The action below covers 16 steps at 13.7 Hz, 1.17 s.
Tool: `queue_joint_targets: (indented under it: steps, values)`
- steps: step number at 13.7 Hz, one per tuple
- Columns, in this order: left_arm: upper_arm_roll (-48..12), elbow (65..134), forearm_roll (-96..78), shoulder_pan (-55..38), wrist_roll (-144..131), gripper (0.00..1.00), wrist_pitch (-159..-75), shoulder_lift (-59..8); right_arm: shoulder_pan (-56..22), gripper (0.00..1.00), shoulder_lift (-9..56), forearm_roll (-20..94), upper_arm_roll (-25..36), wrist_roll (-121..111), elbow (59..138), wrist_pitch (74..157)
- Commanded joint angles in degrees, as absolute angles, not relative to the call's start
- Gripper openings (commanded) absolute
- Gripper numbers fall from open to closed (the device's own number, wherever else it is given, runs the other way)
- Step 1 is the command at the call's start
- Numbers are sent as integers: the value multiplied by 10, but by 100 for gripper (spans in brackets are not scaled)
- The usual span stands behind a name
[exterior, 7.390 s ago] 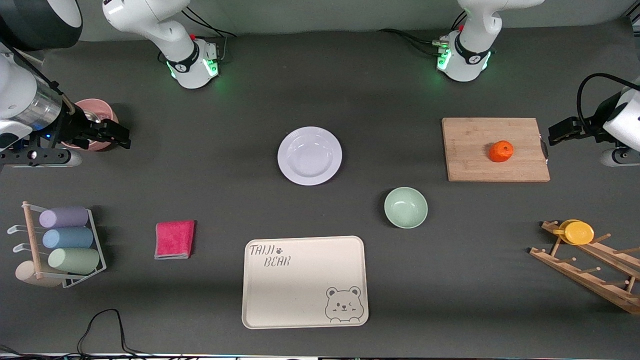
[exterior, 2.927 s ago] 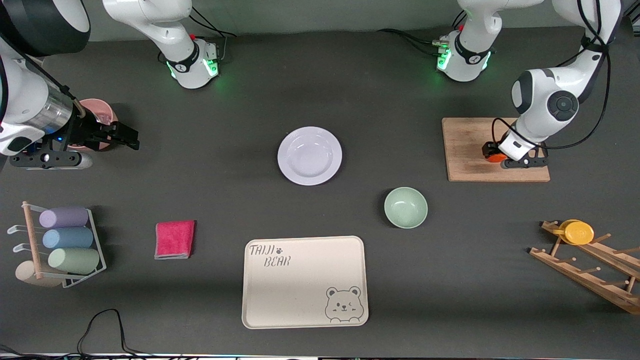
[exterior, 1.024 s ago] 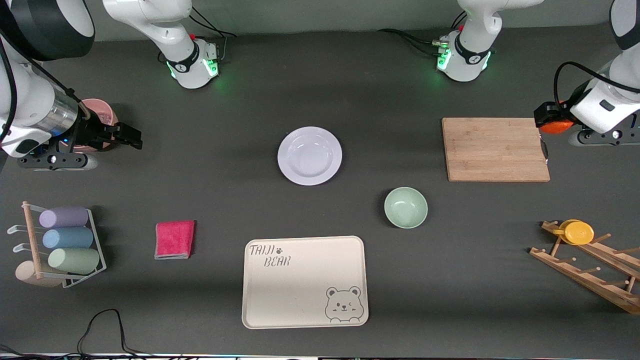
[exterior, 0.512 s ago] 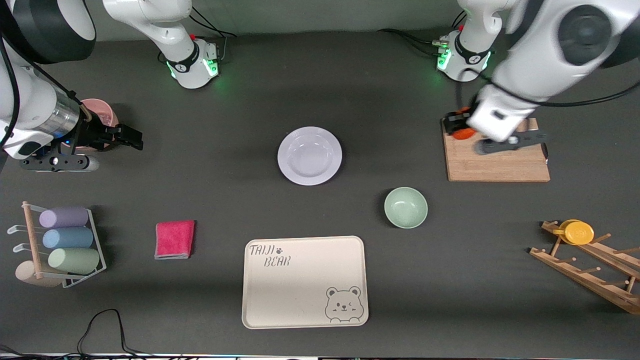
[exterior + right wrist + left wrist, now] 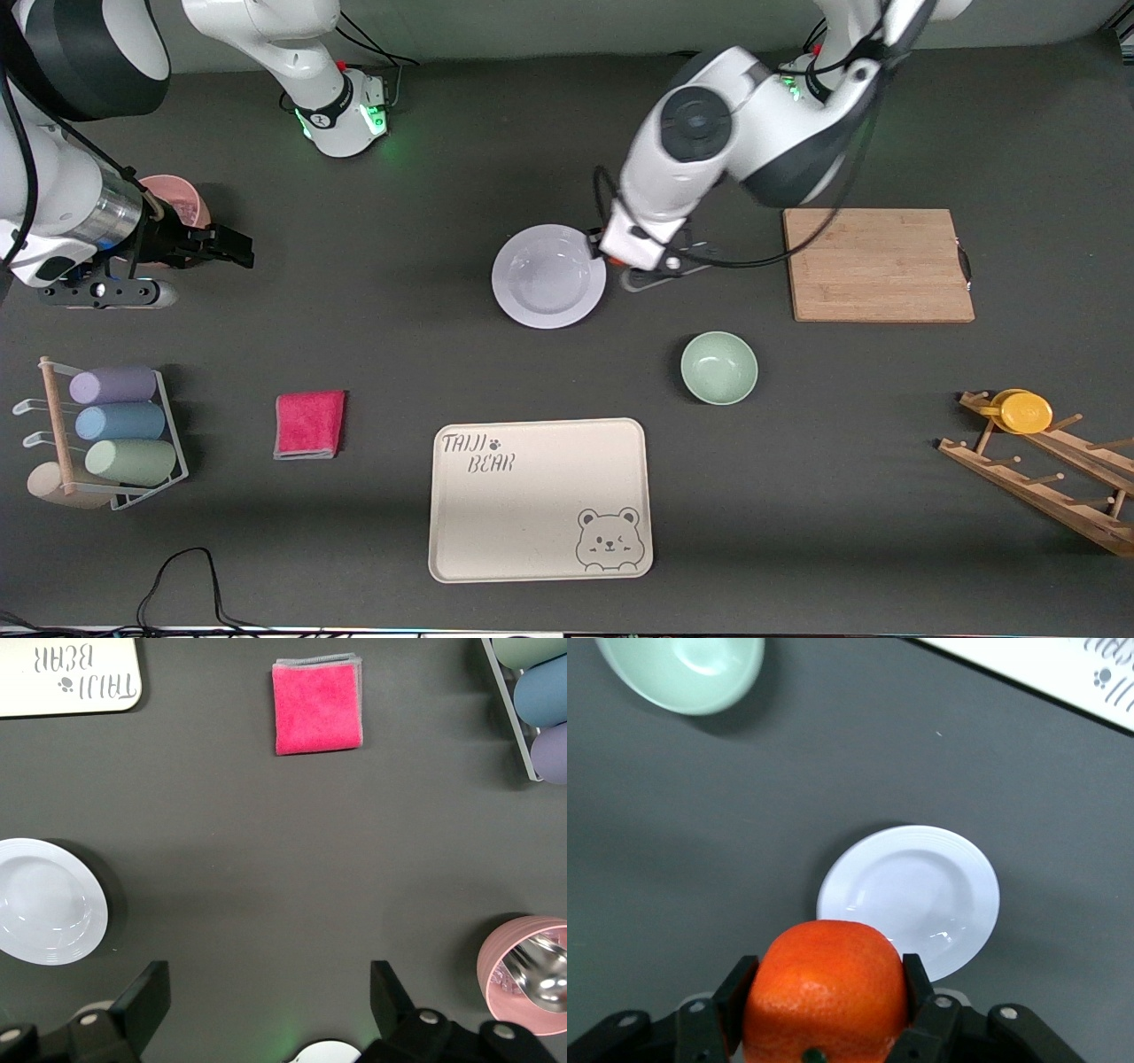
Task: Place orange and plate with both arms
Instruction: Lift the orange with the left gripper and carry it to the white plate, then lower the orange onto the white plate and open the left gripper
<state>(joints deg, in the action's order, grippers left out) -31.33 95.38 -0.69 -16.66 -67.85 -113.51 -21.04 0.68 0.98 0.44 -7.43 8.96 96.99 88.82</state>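
My left gripper (image 5: 827, 967) is shut on the orange (image 5: 828, 1001), a round bright-orange fruit that fills the gap between both fingers. In the front view the left gripper (image 5: 600, 242) hangs over the edge of the white plate (image 5: 549, 276) on the side toward the left arm's end; the hand hides the orange there. The plate (image 5: 921, 895) lies empty on the dark table and also shows in the right wrist view (image 5: 44, 904). My right gripper (image 5: 232, 248) is open and empty, in the air beside a pink bowl (image 5: 177, 202) at the right arm's end; its jaws stand wide apart in its wrist view (image 5: 270, 1001).
A bare wooden cutting board (image 5: 877, 264) lies toward the left arm's end. A mint-green bowl (image 5: 718, 368) and a cream bear tray (image 5: 540, 499) lie nearer the camera than the plate. A pink cloth (image 5: 309, 424), a cup rack (image 5: 115, 434) and a wooden rack with a yellow mug (image 5: 1028, 412) line the near side.
The left arm has carried the orange from over the cutting board to over the plate's edge. The right arm has stayed almost still.
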Motion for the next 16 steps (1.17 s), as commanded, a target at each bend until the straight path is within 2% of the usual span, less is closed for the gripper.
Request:
queue_joint_targets:
  steps: [1, 7, 16]
  values:
    - [-308, 922, 49, -231, -765, 0, -1179, -283, 12, 100, 5, 15, -79, 104, 981, 897]
    - [-304, 922, 189, -299, -901, 0, -1288, -396, 12, 100, 0, 28, -78, 103, 1001, 917]
    - [-294, 923, 231, -316, -917, 0, -1322, -437, 11, 100, 2, 30, -76, 104, 1006, 924]
